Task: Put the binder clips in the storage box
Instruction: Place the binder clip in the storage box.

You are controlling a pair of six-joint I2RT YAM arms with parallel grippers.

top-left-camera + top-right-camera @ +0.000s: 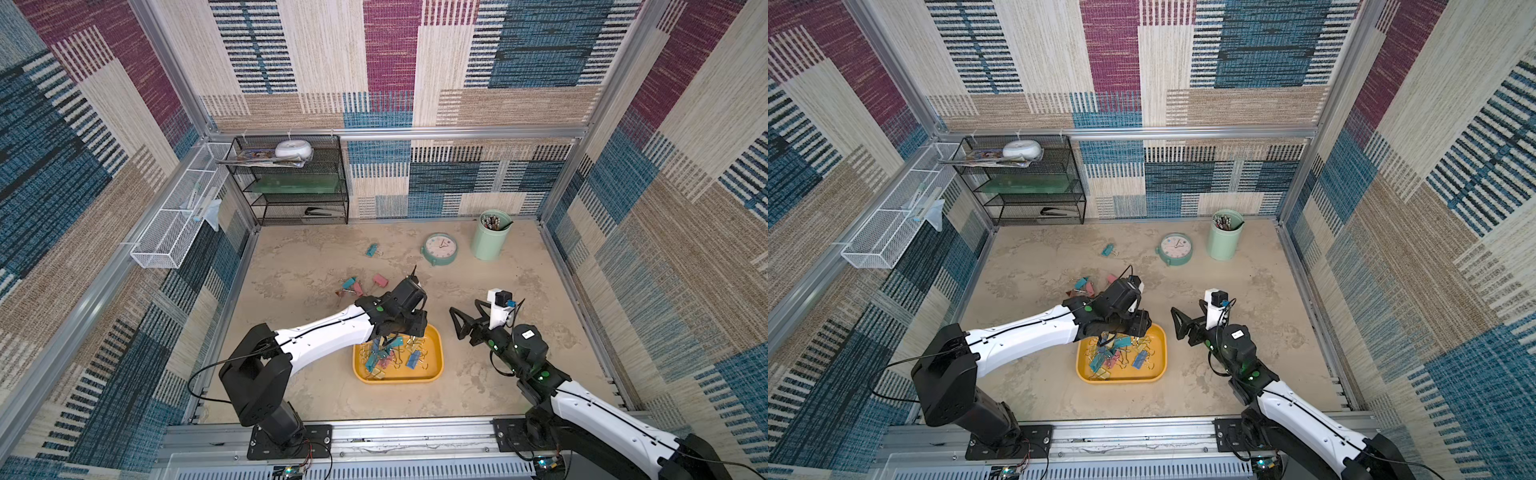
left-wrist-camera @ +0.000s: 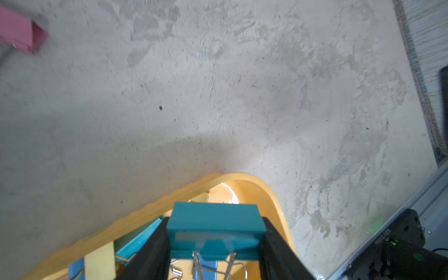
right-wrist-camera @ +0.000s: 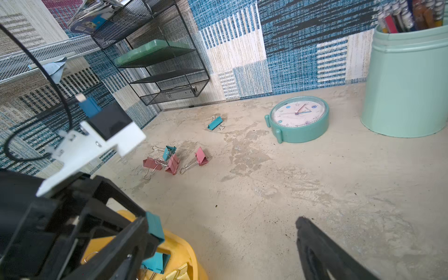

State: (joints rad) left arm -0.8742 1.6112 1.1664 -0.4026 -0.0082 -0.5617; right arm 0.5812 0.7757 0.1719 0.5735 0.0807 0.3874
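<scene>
Left tool (image 2: 214, 219) clamps teal binder clip (image 2: 215, 232) above yellow storage box (image 2: 242, 175).

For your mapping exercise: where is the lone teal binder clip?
In both top views the lone teal binder clip lies left of the clock, beyond the pink clips.

Far right of centre on the table (image 1: 498, 386), a teal alarm clock (image 1: 439, 248) lies face up, and just to its right a mint-green pen cup (image 1: 490, 241) stands upright, full of pens (image 3: 402, 17). Over in the far left corner sits a black mesh shelf unit (image 1: 340, 178): white round object (image 1: 293, 148) on magazines (image 1: 251, 157) up top, green flat case (image 1: 297, 184) one shelf down, black stapler (image 1: 319, 212) below that. On the left wall hangs a white wire basket (image 1: 166, 245).
</scene>
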